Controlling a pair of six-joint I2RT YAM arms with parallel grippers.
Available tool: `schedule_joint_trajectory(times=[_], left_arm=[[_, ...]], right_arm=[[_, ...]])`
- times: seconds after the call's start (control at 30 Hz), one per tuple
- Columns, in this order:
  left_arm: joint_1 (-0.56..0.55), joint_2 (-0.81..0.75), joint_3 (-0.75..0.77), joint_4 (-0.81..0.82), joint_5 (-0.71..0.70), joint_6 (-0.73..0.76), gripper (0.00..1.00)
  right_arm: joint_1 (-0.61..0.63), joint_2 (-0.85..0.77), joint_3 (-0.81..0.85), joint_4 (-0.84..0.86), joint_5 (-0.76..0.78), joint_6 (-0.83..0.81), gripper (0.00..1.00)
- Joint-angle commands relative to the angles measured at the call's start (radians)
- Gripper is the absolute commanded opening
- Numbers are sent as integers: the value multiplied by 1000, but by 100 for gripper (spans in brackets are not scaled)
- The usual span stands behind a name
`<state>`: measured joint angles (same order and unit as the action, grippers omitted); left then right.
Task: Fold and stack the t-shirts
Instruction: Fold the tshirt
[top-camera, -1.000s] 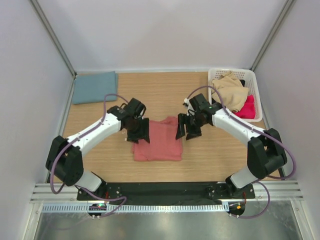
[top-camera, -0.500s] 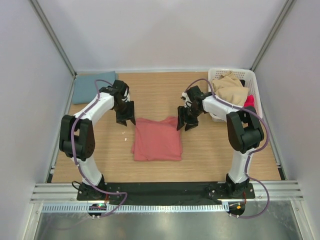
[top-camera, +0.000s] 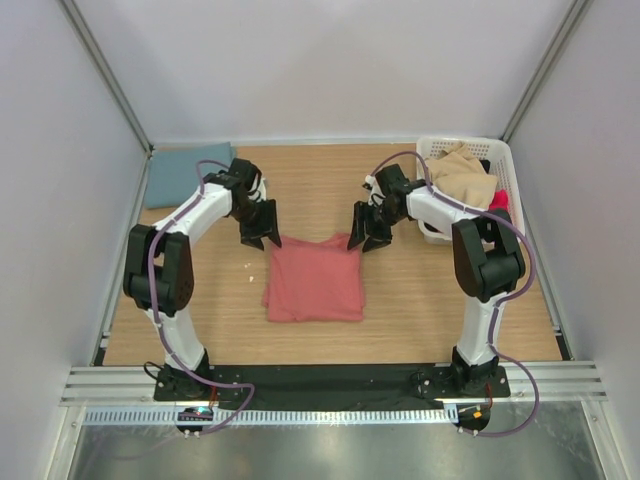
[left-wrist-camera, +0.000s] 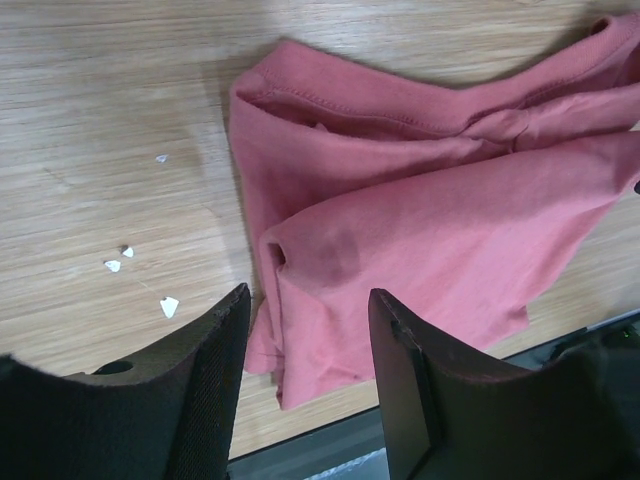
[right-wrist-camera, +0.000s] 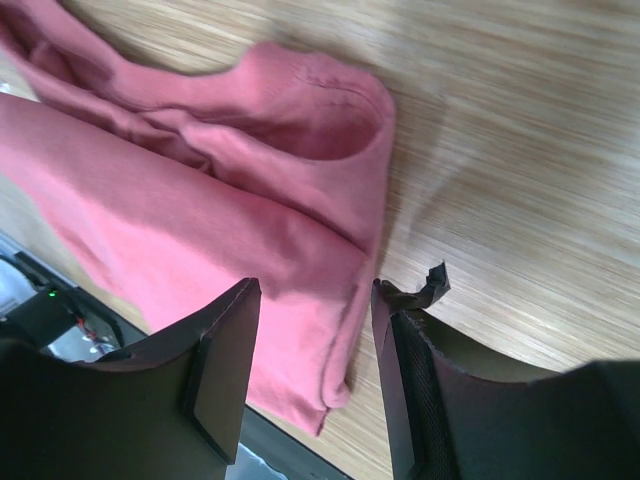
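Inspection of my two arms and the work surface.

**Arm pose.** Both arms are bent at the elbow and reach inward from the sides. My left pincer (top-camera: 262, 238) hangs at the far left corner of the salmon-red t-shirt (top-camera: 315, 285). My right pincer (top-camera: 366, 240) hangs at its far right corner. Both point down toward the table (top-camera: 320, 180).

**Pincer state.** Both are released. In each wrist view the jaws stand apart, with nothing clamped between them and the cloth showing through the gap. I cannot tell whether the tips touch the cloth.

**Materials and shapes.**
- My fingers (left-wrist-camera: 200, 380) are broad black plates with a fine gridded inner face.
- The salmon-red t-shirt lies mid-table, folded into a rough square. It is soft matte knit with a stitched hem, layers bunched along the far edge, and a rolled fold at the left side.
- The teal-blue t-shirt (top-camera: 182, 175) lies folded flat in the far left corner of the table, well apart from the red one.
- The table is pale wood-grain laminate. A few small white flecks (left-wrist-camera: 140, 275) lie just left of the red shirt.
- A white slotted plastic basket (top-camera: 508, 170) stands in the far right corner. It holds a crumpled tan cloth (top-camera: 462, 180) and a bright pink cloth (top-camera: 498, 201).
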<state>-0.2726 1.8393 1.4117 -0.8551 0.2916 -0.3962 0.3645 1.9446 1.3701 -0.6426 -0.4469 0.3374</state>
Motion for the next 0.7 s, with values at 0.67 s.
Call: schedule_joint_trajectory(times=[0.67], left_arm=[[0, 100, 59, 37, 26, -16, 30]], right_arm=[[2, 34, 9, 86, -90, 77, 34]])
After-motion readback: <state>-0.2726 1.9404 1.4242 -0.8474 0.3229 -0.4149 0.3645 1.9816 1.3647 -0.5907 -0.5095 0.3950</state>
